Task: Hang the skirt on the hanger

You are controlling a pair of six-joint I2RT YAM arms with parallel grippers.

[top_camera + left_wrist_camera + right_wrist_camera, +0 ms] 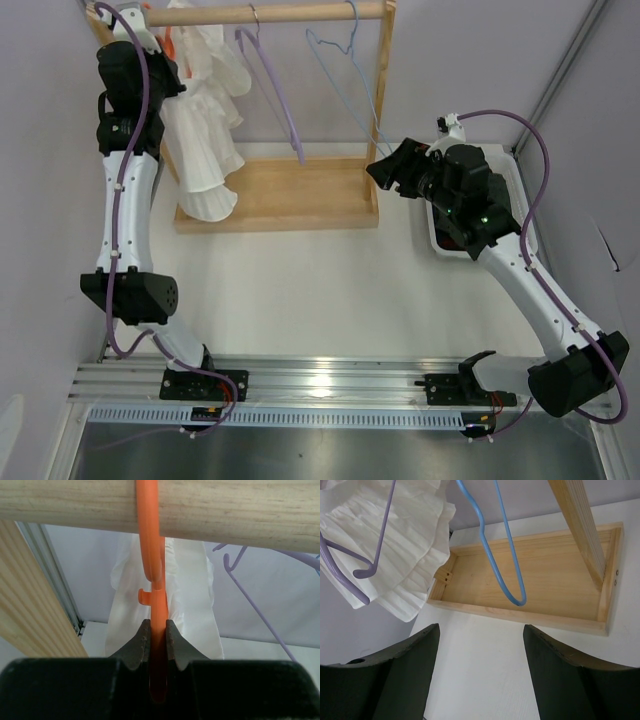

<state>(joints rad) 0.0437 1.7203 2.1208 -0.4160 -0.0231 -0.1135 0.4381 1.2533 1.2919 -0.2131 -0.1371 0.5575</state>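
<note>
One risk: w/ left gripper [158, 630] pinched tight on the hanger [159, 605] neck, its hook over the rod [225, 507] & skirt [205, 150] draped below, a jerky release could unhook it, while right gripper [481, 635] gapes wide, empty.

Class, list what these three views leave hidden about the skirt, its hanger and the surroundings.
1. Top view: the left arm covers the orange hanger at its shoulders, so how the skirt sits on it is hidden.
2. Left wrist view: the left gripper, shut on the hanger, blocks its lower part.
3. Top view: the right arm hides the white bin contents.
</note>
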